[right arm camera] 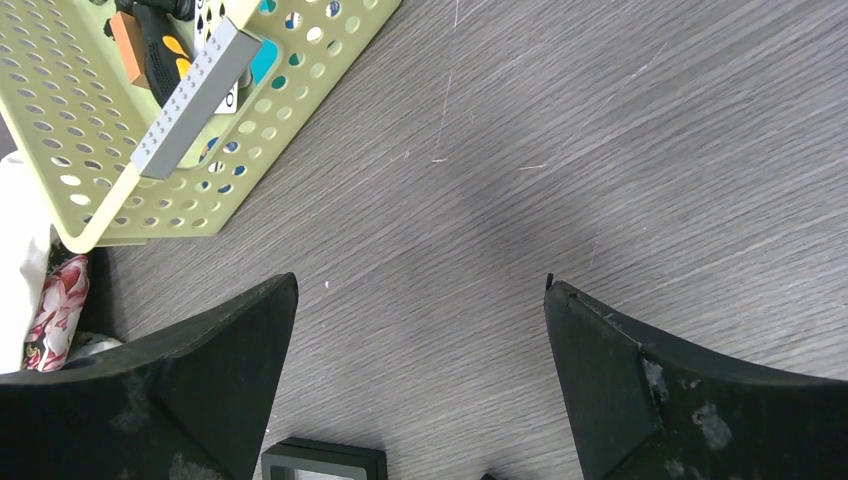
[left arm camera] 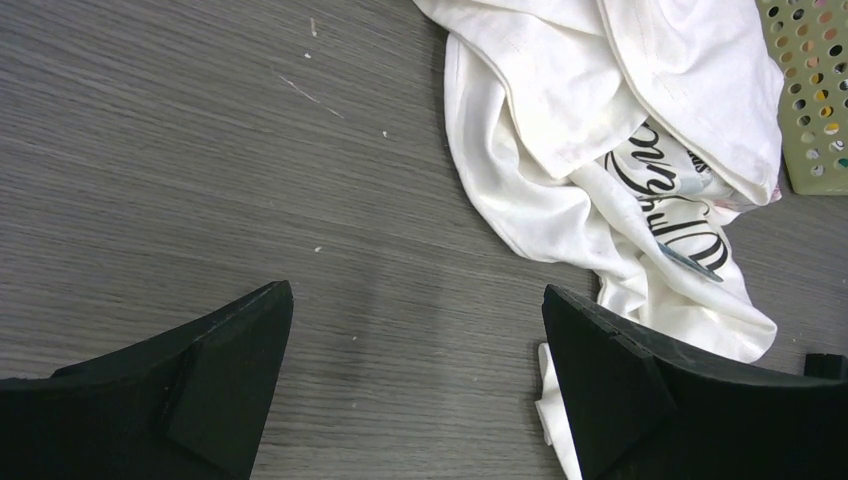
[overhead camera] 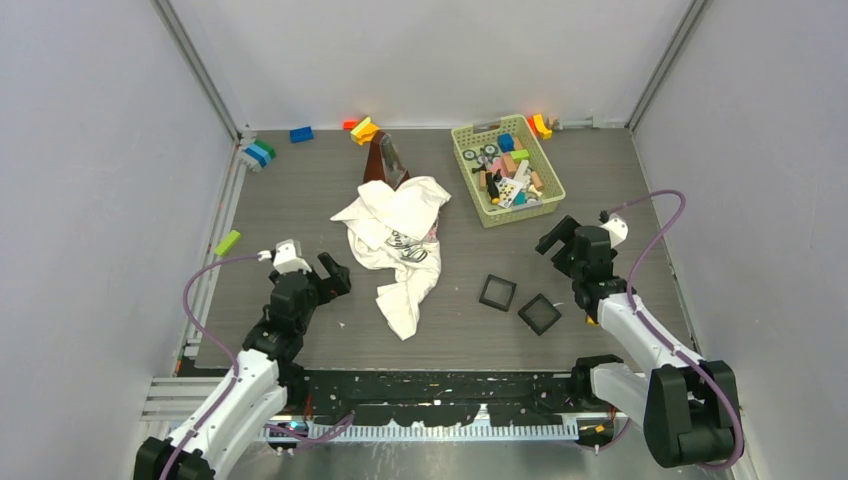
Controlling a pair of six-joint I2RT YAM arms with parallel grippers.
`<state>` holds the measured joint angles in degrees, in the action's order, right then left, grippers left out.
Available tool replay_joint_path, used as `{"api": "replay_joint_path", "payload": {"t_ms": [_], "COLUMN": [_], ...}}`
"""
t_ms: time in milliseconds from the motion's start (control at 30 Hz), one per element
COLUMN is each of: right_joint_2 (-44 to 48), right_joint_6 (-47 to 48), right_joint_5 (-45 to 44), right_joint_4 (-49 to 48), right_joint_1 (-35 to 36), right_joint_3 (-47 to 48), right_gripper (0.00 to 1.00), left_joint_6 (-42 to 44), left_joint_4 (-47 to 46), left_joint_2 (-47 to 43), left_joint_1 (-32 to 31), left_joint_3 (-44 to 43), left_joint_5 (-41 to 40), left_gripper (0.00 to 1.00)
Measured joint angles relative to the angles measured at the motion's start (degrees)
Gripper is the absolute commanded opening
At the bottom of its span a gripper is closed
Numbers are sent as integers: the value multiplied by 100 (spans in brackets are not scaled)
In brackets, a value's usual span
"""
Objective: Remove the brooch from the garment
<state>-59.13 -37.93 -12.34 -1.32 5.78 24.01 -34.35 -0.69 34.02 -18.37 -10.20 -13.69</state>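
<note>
The white T-shirt (overhead camera: 395, 240) lies crumpled mid-table, black script lettering showing; in the left wrist view (left arm camera: 600, 120) it fills the upper right. A small silvery-grey sliver (left arm camera: 690, 262) lies by the lettering, possibly the brooch; I cannot tell for sure. A fold of rose print (right arm camera: 55, 305) shows at the right wrist view's left edge. My left gripper (overhead camera: 335, 272) is open and empty, left of the shirt's lower end (left arm camera: 415, 300). My right gripper (overhead camera: 560, 240) is open and empty over bare table (right arm camera: 420, 290), right of the shirt.
Two black square trays (overhead camera: 497, 292) (overhead camera: 540, 313) sit right of the shirt; one shows in the right wrist view (right arm camera: 325, 460). A green basket (overhead camera: 465, 175) of small items stands back right (right arm camera: 150, 220). Loose blocks (overhead camera: 301, 134) line the back; a dark brown object (overhead camera: 385, 160) sits behind the shirt.
</note>
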Motion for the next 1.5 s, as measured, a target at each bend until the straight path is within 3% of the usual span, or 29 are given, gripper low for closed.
{"api": "replay_joint_path", "payload": {"t_ms": [333, 433, 733, 1200, 1500], "right_joint_2": [63, 103, 184, -144, -411], "right_joint_6": [-37, -70, -146, -149, -127], "right_joint_5": [2, 37, 450, 754, 1220], "right_joint_4": [46, 55, -46, -181, -595], "right_joint_1": [0, 0, 103, 365, 721], "right_joint_3": [68, 70, 70, 96, 129], "right_gripper": [100, 100, 100, 100, 91], "left_joint_6": [153, 221, 363, 634, 787], "left_joint_4": [-50, -184, -789, -1082, -1412], "left_joint_2": [17, 28, 1668, 2310, 3283], "left_joint_1": [0, 0, -24, -501, -944], "left_joint_3": [0, 9, -258, -555, -968], "left_joint_5": [275, 564, 1644, 2105, 1790], "left_gripper": [99, 94, 87, 80, 91]}}
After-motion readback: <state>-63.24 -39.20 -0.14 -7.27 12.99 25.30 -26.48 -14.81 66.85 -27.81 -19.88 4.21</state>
